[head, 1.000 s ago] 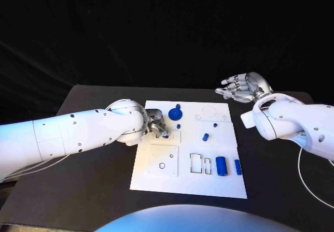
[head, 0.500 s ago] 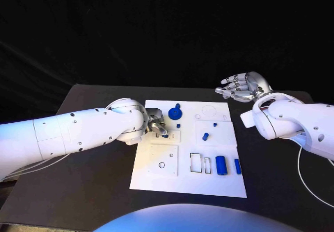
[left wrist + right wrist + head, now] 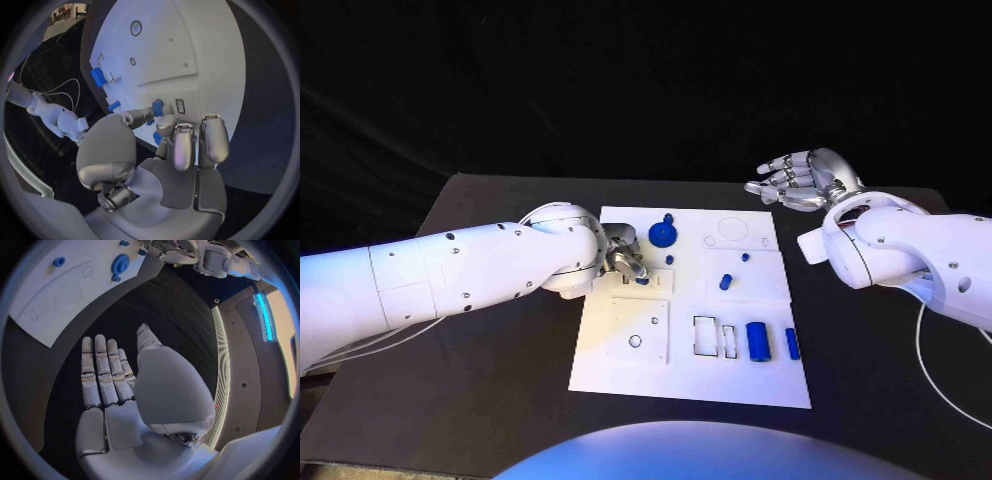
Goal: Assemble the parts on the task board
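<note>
A black table (image 3: 473,380) stands against a dark backdrop, with the white board (image 3: 625,375) lying flat at its middle. On the board sit blue parts: a round disc (image 3: 662,235) near the far edge, a small peg (image 3: 726,283) toward the centre, a cylinder (image 3: 759,342) and a slim bar (image 3: 793,344) side by side near the right edge (both lying flat, beside the rectangular cutouts).

The left hand (image 3: 620,262) is over the board's left side, its fingers (image 3: 181,145) curled in; thumb and fingertips pinch a small blue part (image 3: 156,107) above the board's surface.

The right hand (image 3: 800,180) is raised beyond the board's far right corner, palm sideways, fingers (image 3: 100,370) straight and close together, holding nothing.
</note>
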Available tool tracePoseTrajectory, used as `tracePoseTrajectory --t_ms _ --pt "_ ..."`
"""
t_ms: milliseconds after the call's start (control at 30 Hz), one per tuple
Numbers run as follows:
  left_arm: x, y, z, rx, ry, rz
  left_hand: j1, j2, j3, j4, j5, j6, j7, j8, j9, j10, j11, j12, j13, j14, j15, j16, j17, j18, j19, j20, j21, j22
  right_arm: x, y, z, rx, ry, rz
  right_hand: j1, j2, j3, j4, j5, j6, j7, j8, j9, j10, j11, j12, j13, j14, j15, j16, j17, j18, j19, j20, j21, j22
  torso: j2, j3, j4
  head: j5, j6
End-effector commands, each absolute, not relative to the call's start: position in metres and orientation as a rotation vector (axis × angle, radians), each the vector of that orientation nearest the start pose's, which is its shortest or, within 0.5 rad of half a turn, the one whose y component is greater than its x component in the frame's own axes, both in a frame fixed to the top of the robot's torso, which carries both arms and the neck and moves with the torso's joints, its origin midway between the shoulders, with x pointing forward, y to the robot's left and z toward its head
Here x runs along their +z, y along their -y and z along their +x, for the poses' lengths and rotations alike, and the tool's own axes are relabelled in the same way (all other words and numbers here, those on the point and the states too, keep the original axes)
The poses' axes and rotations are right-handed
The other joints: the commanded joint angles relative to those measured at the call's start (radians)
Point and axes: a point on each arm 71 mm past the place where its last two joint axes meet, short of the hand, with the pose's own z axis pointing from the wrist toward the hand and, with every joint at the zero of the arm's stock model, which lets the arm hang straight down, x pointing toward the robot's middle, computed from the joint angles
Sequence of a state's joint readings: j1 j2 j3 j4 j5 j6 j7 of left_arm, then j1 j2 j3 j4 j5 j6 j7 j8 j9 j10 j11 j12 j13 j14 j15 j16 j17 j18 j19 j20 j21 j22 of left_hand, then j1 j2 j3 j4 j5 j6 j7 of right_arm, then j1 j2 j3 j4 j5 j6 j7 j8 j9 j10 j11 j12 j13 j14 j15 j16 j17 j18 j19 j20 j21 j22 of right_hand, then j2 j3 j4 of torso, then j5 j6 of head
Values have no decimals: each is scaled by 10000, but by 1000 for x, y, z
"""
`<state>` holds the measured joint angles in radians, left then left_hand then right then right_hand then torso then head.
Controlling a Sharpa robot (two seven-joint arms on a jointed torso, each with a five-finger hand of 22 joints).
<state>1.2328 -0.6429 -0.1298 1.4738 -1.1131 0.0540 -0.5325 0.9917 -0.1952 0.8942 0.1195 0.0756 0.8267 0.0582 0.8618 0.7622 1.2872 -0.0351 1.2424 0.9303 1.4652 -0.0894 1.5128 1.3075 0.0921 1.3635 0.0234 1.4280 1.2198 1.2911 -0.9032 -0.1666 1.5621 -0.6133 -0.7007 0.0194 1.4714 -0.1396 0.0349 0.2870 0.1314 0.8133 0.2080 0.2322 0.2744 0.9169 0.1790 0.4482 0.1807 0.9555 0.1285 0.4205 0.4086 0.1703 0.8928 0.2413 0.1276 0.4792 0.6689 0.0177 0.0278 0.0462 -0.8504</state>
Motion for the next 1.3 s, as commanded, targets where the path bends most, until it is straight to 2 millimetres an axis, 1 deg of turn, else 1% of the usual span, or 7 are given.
tracePoseTrajectory --t_ms 33,200,500,733,933,1067,1300 --pt "-243 -130 470 -4556 -23389 -195 -130 68 -189 84 -79 420 -314 -54 18 32 -53 20 2 721 -43 40 1343 -183 54 -28 13 13 -178 246 485 8600 -14942 7080 -25 -21 7 -26 -31 -26 350 67 -15 -64 -17 62 -15 -57 19 -40 -13 102 -40 14 -41 -14 7 3 -7 1 -11" --pt "-243 -128 470 -4565 -23409 -179 -168 67 -330 159 -86 441 -317 -70 29 35 -54 32 13 721 -44 39 1343 -182 52 -30 9 9 -178 246 485 8600 -14943 7084 -25 -21 7 -26 -31 -26 350 67 -15 -64 -17 62 -15 -57 19 -40 -13 102 -40 14 -41 -14 15 -3 -18 -11 -23" --pt "-244 -128 471 -4564 -23429 -174 -255 56 -634 350 -101 484 -319 -115 49 26 -56 39 9 721 -45 38 1344 -183 56 -32 5 14 -178 246 485 8603 -14938 7083 -32 -22 5 -25 -31 -26 350 72 -16 -65 -16 69 -29 -69 23 -52 -23 102 -45 18 -52 -27 -1 2 2 -37 -48" --pt "-244 -128 471 -4551 -23433 -184 -303 70 -820 485 -108 514 -319 -143 61 25 -55 45 9 722 -45 38 1346 -182 55 -33 -1 10 -178 246 485 8609 -14938 7080 -39 -24 1 -26 -31 -26 351 77 -18 -66 -14 76 -46 -82 27 -63 -34 102 -50 22 -65 -42 -6 -3 0 -45 -56" --pt "-244 -128 471 -4543 -23432 -192 -314 58 -891 520 -108 522 -319 -152 66 22 -54 44 4 722 -45 38 1347 -185 64 -33 5 25 -178 246 485 8610 -14935 7084 -42 -24 0 -26 -31 -26 352 78 -18 -67 -14 79 -51 -87 28 -68 -38 102 -52 23 -69 -46 -3 -5 -2 -49 -58" --pt "-244 -129 472 -4530 -23422 -214 -361 45 -1120 663 -103 547 -315 -183 80 18 -51 51 6 723 -42 38 1349 -184 60 -32 -2 18 -178 246 485 8617 -14927 7089 -62 -31 -10 -20 -33 -28 353 84 -21 -69 -10 90 -73 -105 34 -85 -53 101 -60 30 -86 -66 -2 -4 2 -58 -54" --pt "-244 -130 472 -4513 -23420 -233 -498 -29 -1874 1134 -98 609 -301 -268 122 4 -37 62 -1 722 -31 36 1350 -186 68 -22 -7 31 -178 246 485 8620 -14916 7091 -101 -43 -32 -10 -35 -33 358 90 -25 -72 -5 105 -104 -124 41 -103 -73 102 -69 38 -109 -93 -2 -7 -1 -56 -52"
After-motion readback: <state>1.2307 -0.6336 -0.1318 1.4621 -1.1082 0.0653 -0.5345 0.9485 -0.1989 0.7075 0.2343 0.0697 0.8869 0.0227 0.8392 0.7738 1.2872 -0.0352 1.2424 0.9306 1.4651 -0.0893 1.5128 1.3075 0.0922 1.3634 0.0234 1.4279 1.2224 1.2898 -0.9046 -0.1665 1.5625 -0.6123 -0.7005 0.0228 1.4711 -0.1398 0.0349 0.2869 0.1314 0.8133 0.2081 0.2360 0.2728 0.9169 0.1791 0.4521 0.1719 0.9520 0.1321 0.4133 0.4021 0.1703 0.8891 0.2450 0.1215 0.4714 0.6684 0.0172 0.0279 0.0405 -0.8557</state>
